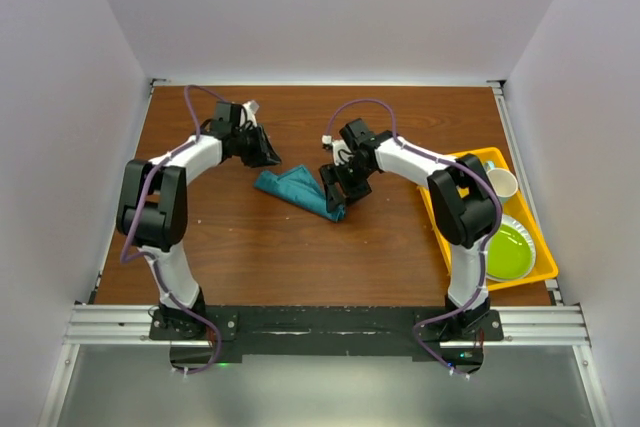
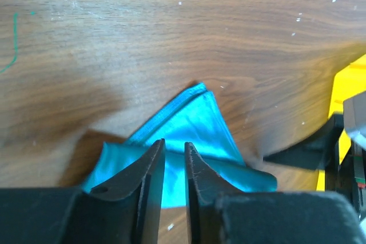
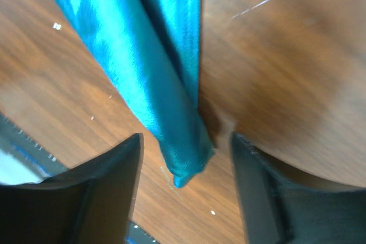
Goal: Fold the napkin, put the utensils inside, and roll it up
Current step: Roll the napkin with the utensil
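Observation:
The teal napkin [image 1: 300,192] lies in the middle of the wooden table loosely folded, running from upper left to lower right. My right gripper [image 1: 335,187] is open, and its jaws straddle the napkin's lower right end [image 3: 171,135] without touching it. My left gripper [image 1: 265,155] hovers just above the other end of the napkin [image 2: 194,118]. The left gripper [image 2: 174,144] is open by only a narrow gap, with nothing pinched between its fingers. No utensils show in any view.
A yellow tray [image 1: 470,154] sits at the right side of the table, holding a green plate [image 1: 508,250] and a white cup [image 1: 502,184]. The tray's edge [image 2: 343,84] also shows in the left wrist view. White walls enclose the table on three sides.

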